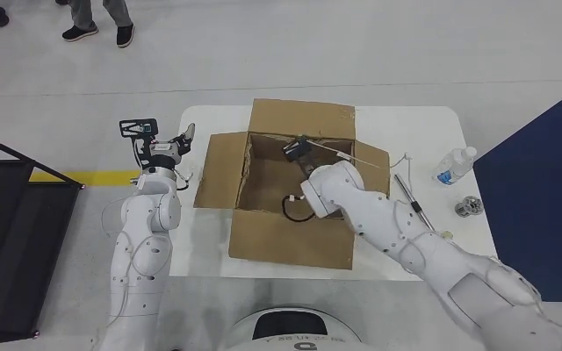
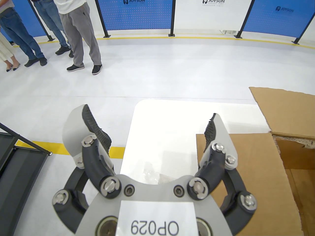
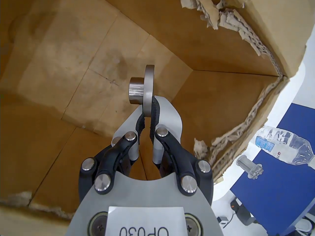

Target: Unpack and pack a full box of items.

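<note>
An open cardboard box stands in the middle of the white table. My right gripper is inside the box, above its floor, shut on the thin flange of a round metal part with a short hub. The box floor under it is bare brown cardboard. In the top view the right arm reaches into the box over its right side. My left gripper is open and holds nothing, at the table's left end beside the box's left flap.
A water bottle and a small metal part lie at the table's right end, with a thin metal rod beside the box. A black cable loop hangs from my right arm over the box. A crumpled clear wrapper sits under the left gripper.
</note>
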